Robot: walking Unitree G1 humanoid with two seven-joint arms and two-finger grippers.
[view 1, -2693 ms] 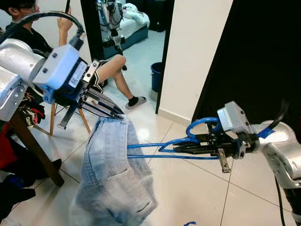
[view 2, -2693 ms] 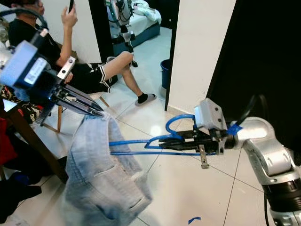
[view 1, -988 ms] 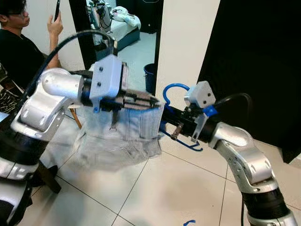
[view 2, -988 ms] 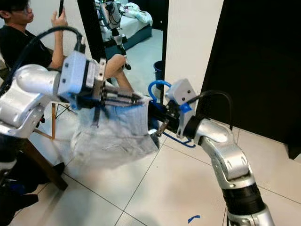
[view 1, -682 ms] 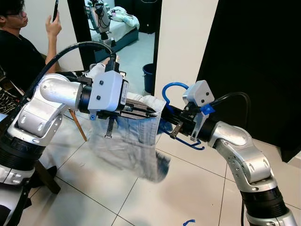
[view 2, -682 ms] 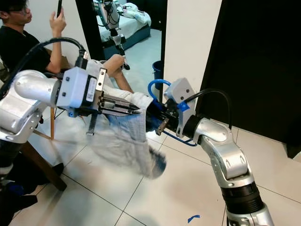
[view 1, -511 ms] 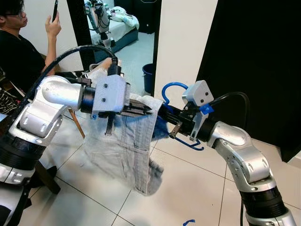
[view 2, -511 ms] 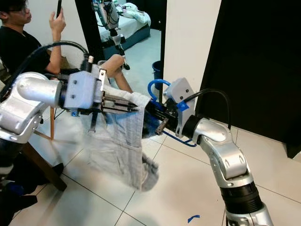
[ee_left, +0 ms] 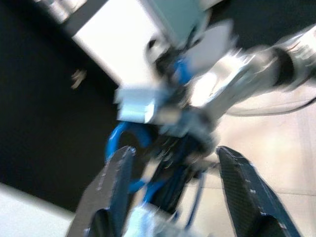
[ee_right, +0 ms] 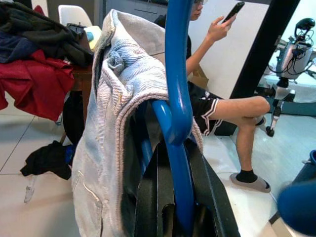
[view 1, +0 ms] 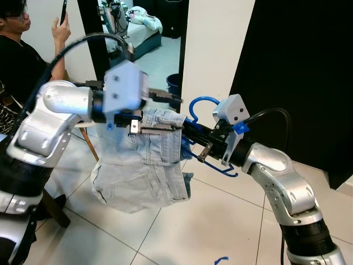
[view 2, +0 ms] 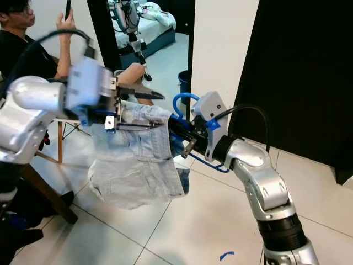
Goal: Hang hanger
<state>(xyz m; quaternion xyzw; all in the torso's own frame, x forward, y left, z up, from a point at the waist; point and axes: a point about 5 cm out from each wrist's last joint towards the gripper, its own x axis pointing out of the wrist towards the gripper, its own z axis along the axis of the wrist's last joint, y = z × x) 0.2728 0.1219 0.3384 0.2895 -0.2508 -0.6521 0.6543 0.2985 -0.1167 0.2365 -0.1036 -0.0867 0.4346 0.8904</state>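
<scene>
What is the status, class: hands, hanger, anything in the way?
Right hand shut on the blue hanger. Left hand open above the denim shorts draped over it. Seated person behind, apart.

Both silver arms raised ahead at chest height, claws nearly meeting.

Left claw [view 1: 165,100] reaching rightward from a bent elbow, black fingers [ee_left: 116,190] spread apart. Right claw [view 2: 179,130] pointing leftward toward it, forearm angled up from a low elbow, fingers [ee_right: 148,207] pressed together around something blue, wrist roughly level.
</scene>
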